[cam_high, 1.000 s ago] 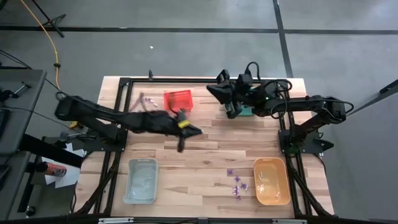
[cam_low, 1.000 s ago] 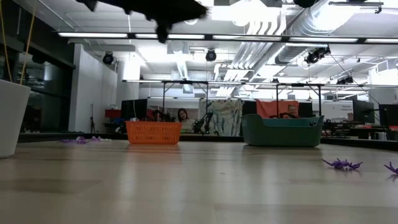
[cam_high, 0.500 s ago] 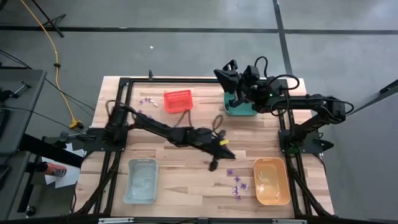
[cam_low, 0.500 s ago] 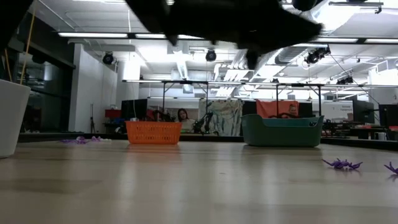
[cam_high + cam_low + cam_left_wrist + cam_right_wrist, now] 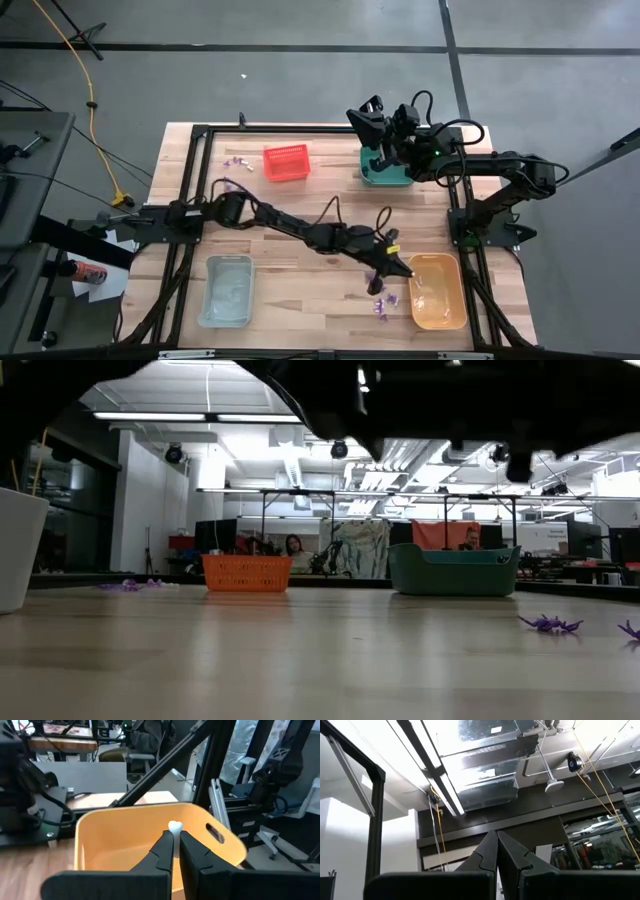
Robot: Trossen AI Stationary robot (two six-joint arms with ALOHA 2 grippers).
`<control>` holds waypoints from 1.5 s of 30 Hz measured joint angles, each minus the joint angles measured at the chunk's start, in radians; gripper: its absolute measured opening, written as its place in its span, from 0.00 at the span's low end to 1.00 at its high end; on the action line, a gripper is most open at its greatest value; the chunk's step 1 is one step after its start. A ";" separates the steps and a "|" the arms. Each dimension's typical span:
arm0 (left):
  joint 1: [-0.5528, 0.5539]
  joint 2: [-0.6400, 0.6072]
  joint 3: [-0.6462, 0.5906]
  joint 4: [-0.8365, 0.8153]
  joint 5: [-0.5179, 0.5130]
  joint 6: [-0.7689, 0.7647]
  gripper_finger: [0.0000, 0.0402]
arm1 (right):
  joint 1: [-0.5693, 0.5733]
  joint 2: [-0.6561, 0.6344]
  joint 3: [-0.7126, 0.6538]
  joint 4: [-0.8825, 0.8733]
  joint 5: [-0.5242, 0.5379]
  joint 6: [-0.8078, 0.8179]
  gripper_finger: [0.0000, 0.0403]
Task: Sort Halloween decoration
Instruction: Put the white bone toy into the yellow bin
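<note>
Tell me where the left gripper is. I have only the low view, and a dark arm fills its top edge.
Observer: From above, the left gripper is beside the orange bin, by a cluster of purple trinkets.
Operator: Give me its fingers.
Observer: Its wrist camera shows them shut, pointing at the orange bin.
Operator: Report the right gripper.
Observer: It is above the green bin at the table's far side, shut and facing the ceiling.

Four bins are sitting on the counter [image 5: 300,215]: one red [image 5: 285,163], one green [image 5: 385,176], one orange [image 5: 437,291], one clear [image 5: 227,291]. Two arms are reaching over them.
</note>
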 joint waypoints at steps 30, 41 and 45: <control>0.095 -0.166 0.058 -0.739 -0.165 0.269 0.43 | 0.000 0.000 0.000 -0.048 -0.002 0.000 0.00; 0.171 -0.243 0.035 -1.159 0.125 0.181 0.40 | -0.026 -0.059 0.000 -0.055 -0.159 0.042 0.00; 0.147 -0.290 -0.114 -1.145 0.188 0.138 0.38 | -0.047 -0.141 0.000 -0.131 -0.248 0.081 0.00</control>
